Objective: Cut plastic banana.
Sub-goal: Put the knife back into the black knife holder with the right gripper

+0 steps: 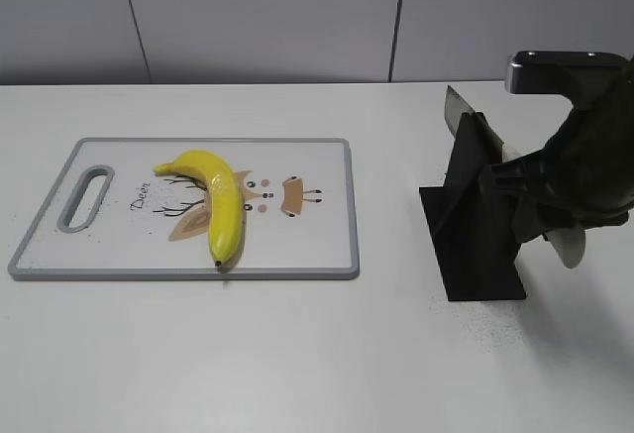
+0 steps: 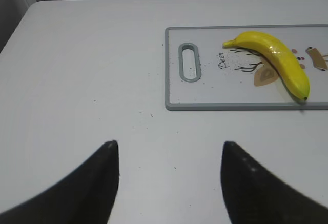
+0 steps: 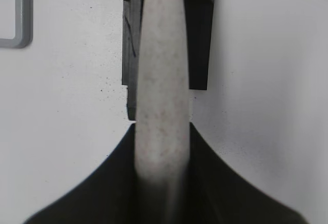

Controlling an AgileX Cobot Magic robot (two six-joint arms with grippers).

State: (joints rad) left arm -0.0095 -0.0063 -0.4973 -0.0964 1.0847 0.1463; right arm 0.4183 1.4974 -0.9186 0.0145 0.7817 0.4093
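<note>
The plastic banana, glossy yellow with a dark tip, lies on the white cutting board. It also shows in the left wrist view on the board. My right gripper is shut on the speckled off-white handle of a knife that rests in a black stand, right of the board. The blade sticks out above the stand. My left gripper is open and empty over bare table, left of the board. It is out of the exterior view.
The board has a grey rim and a handle slot at its left end. A corner of the board shows in the right wrist view. The black stand stands between my right arm and the board.
</note>
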